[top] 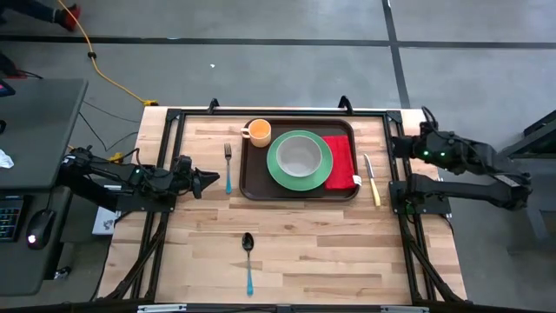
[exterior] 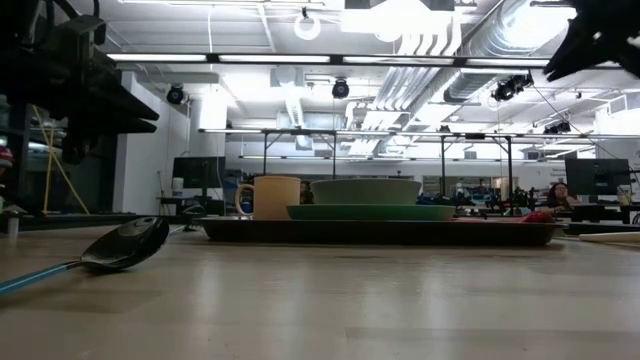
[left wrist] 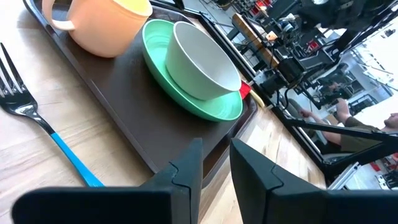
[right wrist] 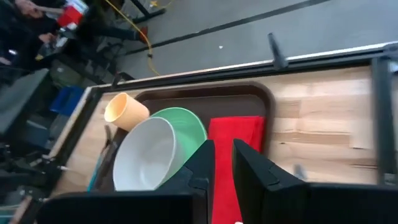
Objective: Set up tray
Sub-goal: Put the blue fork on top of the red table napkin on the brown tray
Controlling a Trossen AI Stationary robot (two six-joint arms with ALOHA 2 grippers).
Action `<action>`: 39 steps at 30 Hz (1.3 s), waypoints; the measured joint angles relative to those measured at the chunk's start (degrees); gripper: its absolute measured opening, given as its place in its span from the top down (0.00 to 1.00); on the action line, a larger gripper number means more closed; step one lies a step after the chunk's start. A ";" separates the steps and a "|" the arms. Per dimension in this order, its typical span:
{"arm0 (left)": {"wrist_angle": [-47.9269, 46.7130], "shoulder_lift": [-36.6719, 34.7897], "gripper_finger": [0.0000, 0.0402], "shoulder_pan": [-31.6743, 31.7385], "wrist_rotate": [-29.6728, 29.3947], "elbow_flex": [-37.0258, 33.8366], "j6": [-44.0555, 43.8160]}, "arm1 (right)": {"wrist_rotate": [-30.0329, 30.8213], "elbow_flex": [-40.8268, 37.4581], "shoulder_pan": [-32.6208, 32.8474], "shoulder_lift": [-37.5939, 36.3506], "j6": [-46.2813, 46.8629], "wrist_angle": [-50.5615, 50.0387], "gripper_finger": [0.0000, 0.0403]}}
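Cutlery is my worry here, since most of it lies off the tray (top: 252, 178). The tray sits at the far middle of the table, carrying the orange cup (top: 258, 131), the green plate (top: 280, 171) with the white bowl (top: 300, 155) on it, and the red napkin (top: 340, 161). The fork (top: 228, 165) lies just beside the tray's left edge, the knife (top: 372, 178) just beside its right edge, and the spoon (top: 248, 261) well apart, toward the near side. My left gripper (top: 208, 182) hovers close to the fork, its jaws a narrow gap apart and empty. My right gripper (right wrist: 222, 163) is raised over the table's right edge, jaws nearly together, holding nothing. I judge the risk to be in picking flat, thin handles off bare wood: fingers set this narrow could skid over a handle or push it away. A fork carried in low could also catch the raised rim or knock the cup.
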 joint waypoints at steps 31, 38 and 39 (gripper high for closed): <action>4.35 19.30 0.72 4.26 -4.59 4.28 3.85 | -8.44 -30.47 0.00 -8.95 -6.96 38.18 0.92; 1.35 32.97 0.72 17.33 8.15 10.81 6.93 | -9.35 -30.50 0.00 -8.93 -8.05 38.61 0.92; 1.33 34.80 0.72 19.24 10.21 11.39 6.95 | -9.43 -30.50 0.00 -8.93 -8.05 38.60 0.92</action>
